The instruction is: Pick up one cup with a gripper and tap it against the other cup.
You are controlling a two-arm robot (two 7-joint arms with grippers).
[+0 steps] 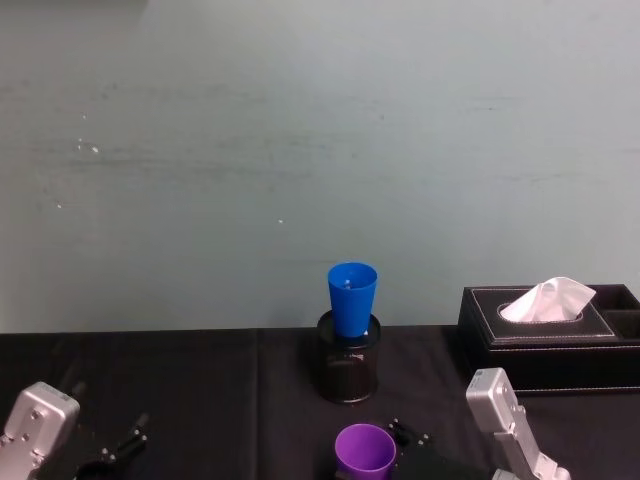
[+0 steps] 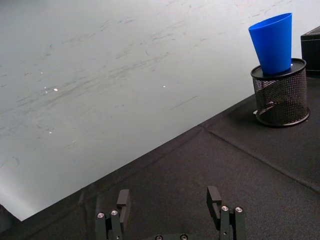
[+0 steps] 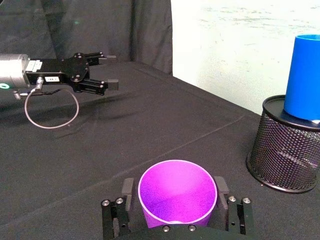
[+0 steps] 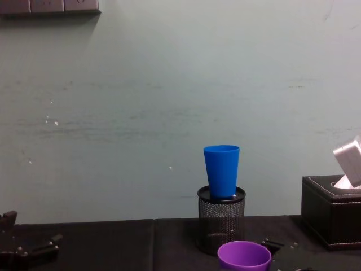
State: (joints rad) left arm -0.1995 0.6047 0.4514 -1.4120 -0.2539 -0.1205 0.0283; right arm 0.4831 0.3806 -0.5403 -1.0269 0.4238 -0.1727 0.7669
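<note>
Between the right gripper's (image 3: 172, 192) closed-in fingers, purple cup (image 3: 177, 192) upright, blue cup (image 3: 304, 77) ahead, apart

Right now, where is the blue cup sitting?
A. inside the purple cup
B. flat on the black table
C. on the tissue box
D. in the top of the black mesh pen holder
D: the blue cup stands upright in the top of the mesh pen holder, behind the purple cup.
</note>
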